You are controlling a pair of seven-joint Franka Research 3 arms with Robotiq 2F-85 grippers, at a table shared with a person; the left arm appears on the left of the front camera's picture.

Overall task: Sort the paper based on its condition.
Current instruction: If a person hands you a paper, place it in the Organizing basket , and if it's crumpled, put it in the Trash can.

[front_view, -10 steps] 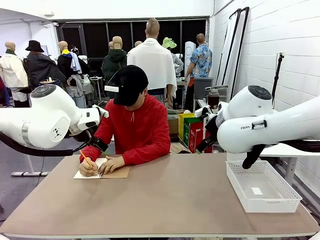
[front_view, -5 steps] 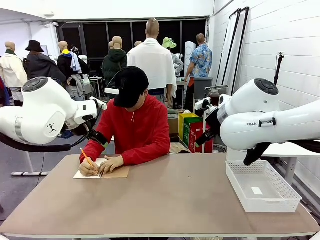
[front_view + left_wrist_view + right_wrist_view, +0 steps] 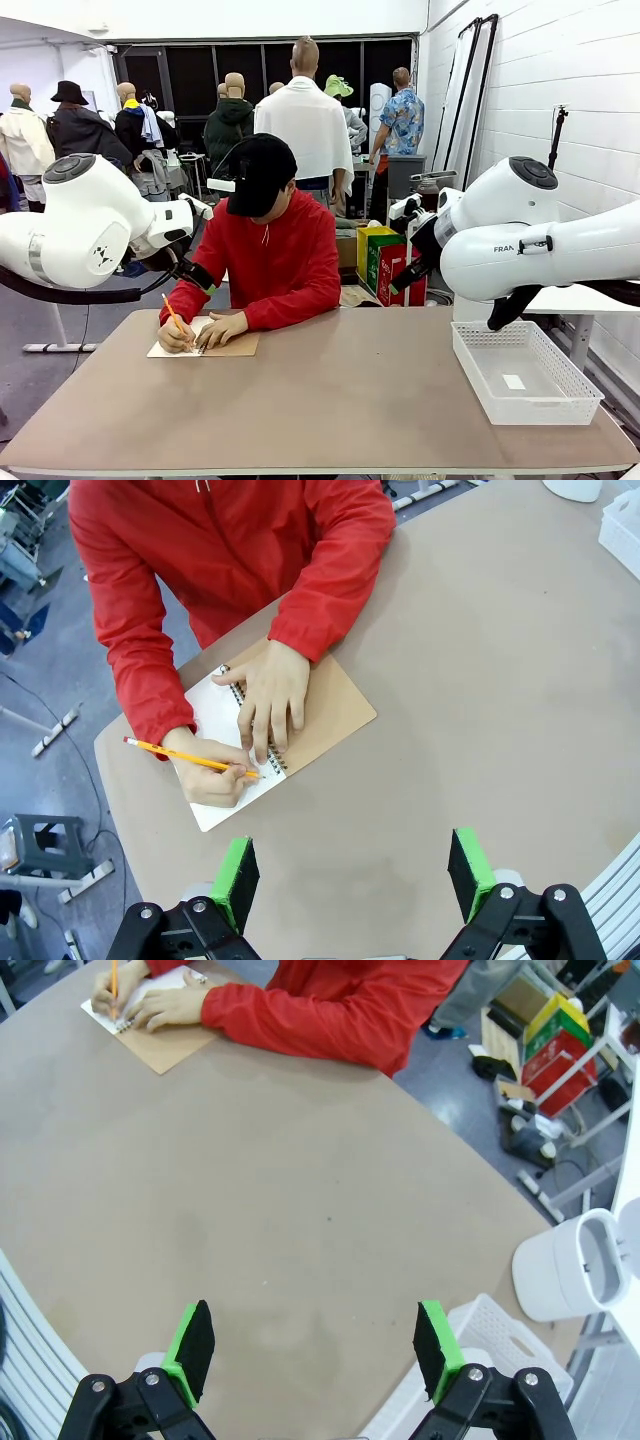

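Loose paper is out of view. A person in a red top writes with a yellow pencil (image 3: pixel 180 755) on the white page (image 3: pixel 212 708) of a spiral notebook with a brown cover (image 3: pixel 335 708), one hand (image 3: pixel 270 692) flat on it. The notebook (image 3: pixel 232 347) lies at the table's far left. My left gripper (image 3: pixel 352 880) hangs open high above the table, near the notebook, nothing between its green pads. Over the right half of the table my right gripper (image 3: pixel 313 1350) is open too, and holds nothing.
A white mesh basket (image 3: pixel 470 375) stands at the table's right edge with a small white tag inside; its corner (image 3: pixel 480 1332) lies just beyond my right gripper. A white cylinder (image 3: pixel 565 1275) stands off the table past it. The brown tabletop (image 3: pixel 350 395) is bare in the middle.
Both arms have risen a little and drawn back from the table over the last second, then held still. The person keeps writing in the same spot.
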